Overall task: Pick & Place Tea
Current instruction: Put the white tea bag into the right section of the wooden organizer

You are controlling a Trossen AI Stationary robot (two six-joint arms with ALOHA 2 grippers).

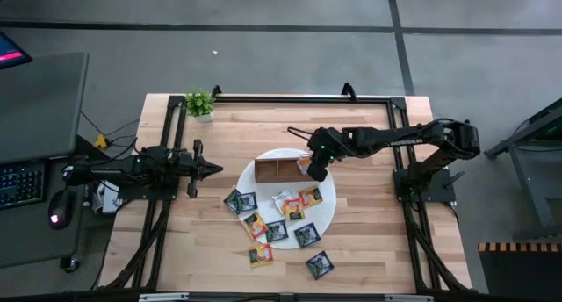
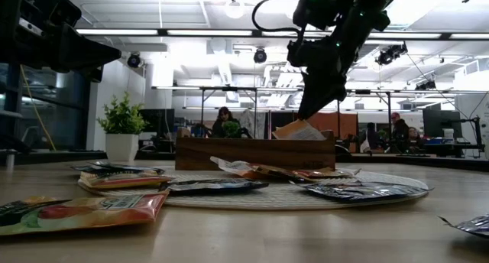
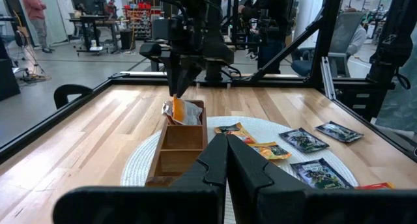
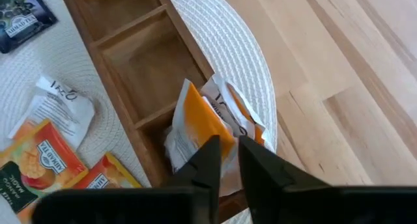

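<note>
dark sachet [image 4: 19, 15] reads "ahmad tea" (orange sachets on the mat read the same).

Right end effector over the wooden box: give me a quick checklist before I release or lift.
1. Right end effector on the white-and-orange sachets: ok, fingers pinch them.
2. Sachets over the wooden box, in its end compartment nearest the right arm: ok.
3. Sachets fully seated: not ok, they stand upright above the box rim.
4. How many sachets are pinched: cannot tell, looks like two.
5. Left end effector clear of the box: ok, shut and parked at the mat's edge.
6. Other box compartments free: ok, both empty.
</note>
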